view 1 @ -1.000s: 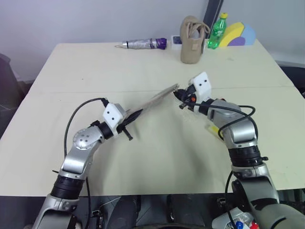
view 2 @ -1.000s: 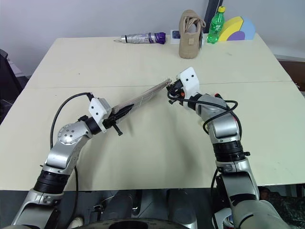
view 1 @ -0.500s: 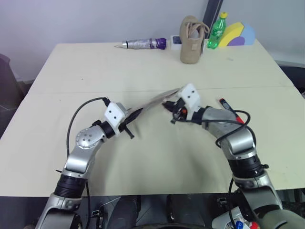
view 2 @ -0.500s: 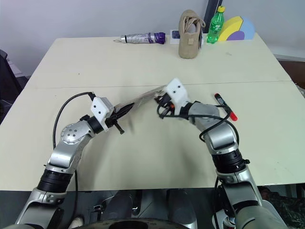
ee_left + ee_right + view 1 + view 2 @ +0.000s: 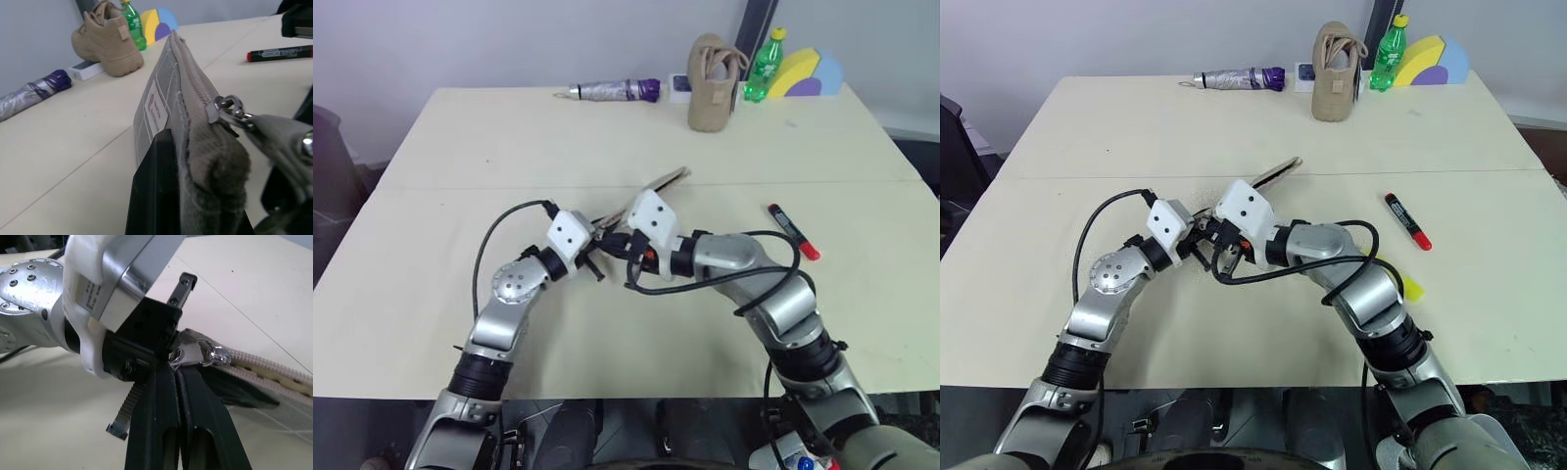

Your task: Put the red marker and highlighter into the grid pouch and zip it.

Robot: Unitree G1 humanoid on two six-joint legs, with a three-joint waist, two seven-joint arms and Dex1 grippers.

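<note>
With the left gripper clamping the pouch and the right gripper pinching its pull, the marker at 3 o'clock may get zipped out.

grid pouch mid-table between both arms, red marker to its right, highlighter nearer, beige shoe behind

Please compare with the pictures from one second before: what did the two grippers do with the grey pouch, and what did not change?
The right gripper, shut on the metal zipper pull, slid from the far end of the grey grid-patterned fabric pouch along its edge, up to the left gripper. The left gripper kept its hold on the pouch's near end. The red-capped marker and the chunky yellow highlighter stayed on the table.
</note>
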